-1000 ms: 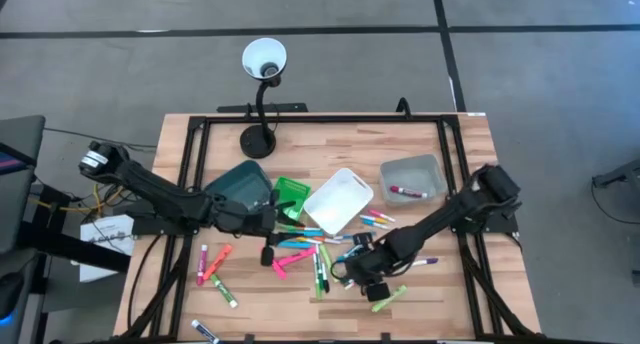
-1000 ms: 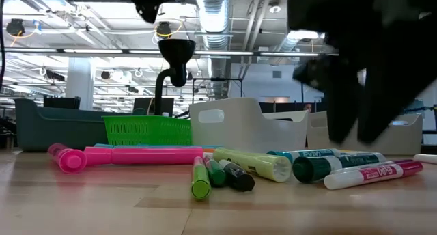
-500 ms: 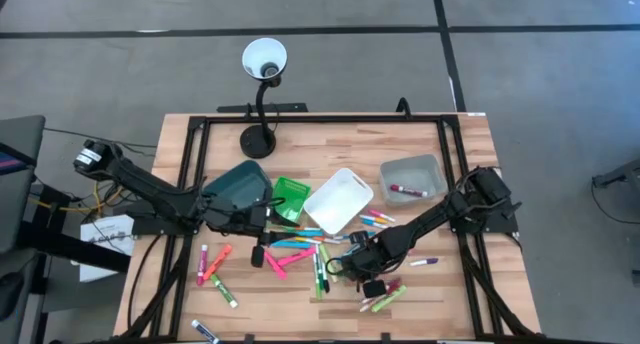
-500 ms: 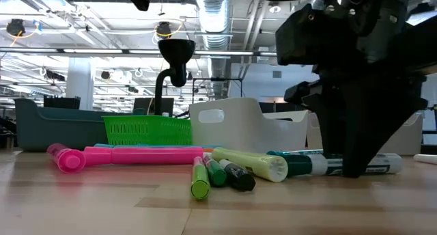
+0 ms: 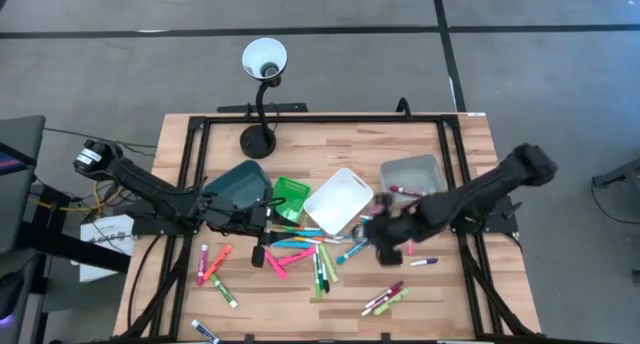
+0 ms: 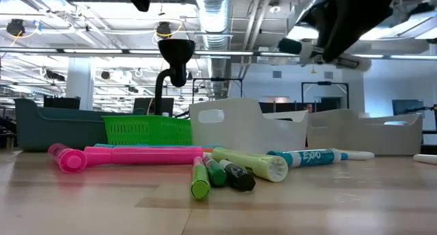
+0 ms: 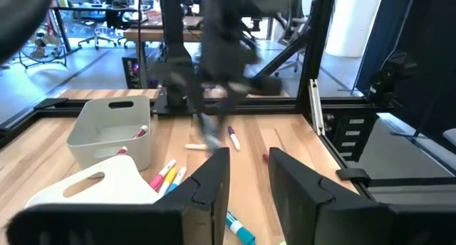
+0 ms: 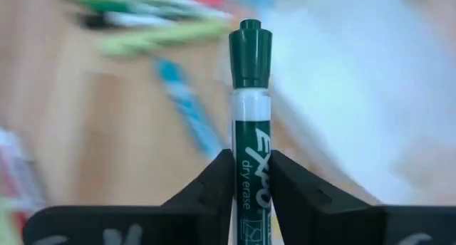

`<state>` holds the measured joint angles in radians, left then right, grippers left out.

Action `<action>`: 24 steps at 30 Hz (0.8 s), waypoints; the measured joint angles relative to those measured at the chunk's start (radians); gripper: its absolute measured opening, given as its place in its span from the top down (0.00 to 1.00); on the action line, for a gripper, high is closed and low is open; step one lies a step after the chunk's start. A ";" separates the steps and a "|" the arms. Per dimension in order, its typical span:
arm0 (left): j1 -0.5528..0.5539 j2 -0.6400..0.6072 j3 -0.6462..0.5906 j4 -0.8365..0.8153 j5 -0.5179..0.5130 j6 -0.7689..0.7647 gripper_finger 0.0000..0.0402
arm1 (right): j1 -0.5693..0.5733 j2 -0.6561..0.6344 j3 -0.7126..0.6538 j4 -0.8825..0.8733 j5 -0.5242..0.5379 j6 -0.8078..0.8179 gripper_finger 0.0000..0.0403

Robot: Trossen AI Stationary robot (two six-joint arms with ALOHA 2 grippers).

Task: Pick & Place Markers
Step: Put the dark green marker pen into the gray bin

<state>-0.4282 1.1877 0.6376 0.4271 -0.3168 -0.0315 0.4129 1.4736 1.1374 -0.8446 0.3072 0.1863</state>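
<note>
since the earlier frames the right arm has lifted off the counter and swung toward the white bin, carrying a marker; the left arm has stayed put.

high view: right gripper (image 5: 388,234) blurred, above the counter (image 5: 460,294) just beside the white bin (image 5: 338,199) and near the grey bin (image 5: 412,176). one red marker lies in the grey bin. left gripper (image 5: 268,222) raised beside the green basket (image 5: 291,195) and dark teal bin (image 5: 238,185). loose markers (image 5: 300,246) scattered between the arms; a small group (image 5: 384,298) nearer the front edge, another (image 5: 214,266) on the left. desk lamp (image 5: 263,61) at the back edge.

low view: right arm raised at upper right, a dark green marker (image 6: 298,48) sticking out sideways from it, well above the counter. on the surface: pink marker (image 6: 130,156), green markers (image 6: 212,173), teal expo marker (image 6: 308,156). bins stand behind them.

left wrist view: left jaws parted, nothing between them; fingers (image 7: 212,189) hover over the loose markers beside the white bin. grey bin (image 7: 110,128) beyond, right arm blurred behind it.

right wrist view: right jaws clenched on the dark green marker (image 8: 250,95), an expo dry-erase, cap pointing away from the wrist. background blurred; white bin and loose markers below.
</note>
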 joint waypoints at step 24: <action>0.000 0.000 0.000 0.000 0.000 -0.003 0.76 | -0.623 -0.256 -0.319 -0.260 0.004 -0.168 0.84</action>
<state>-0.4282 1.1881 0.6376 0.4271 -0.3172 -0.0349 -0.2098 1.2176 0.8186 -1.1050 0.3111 0.0180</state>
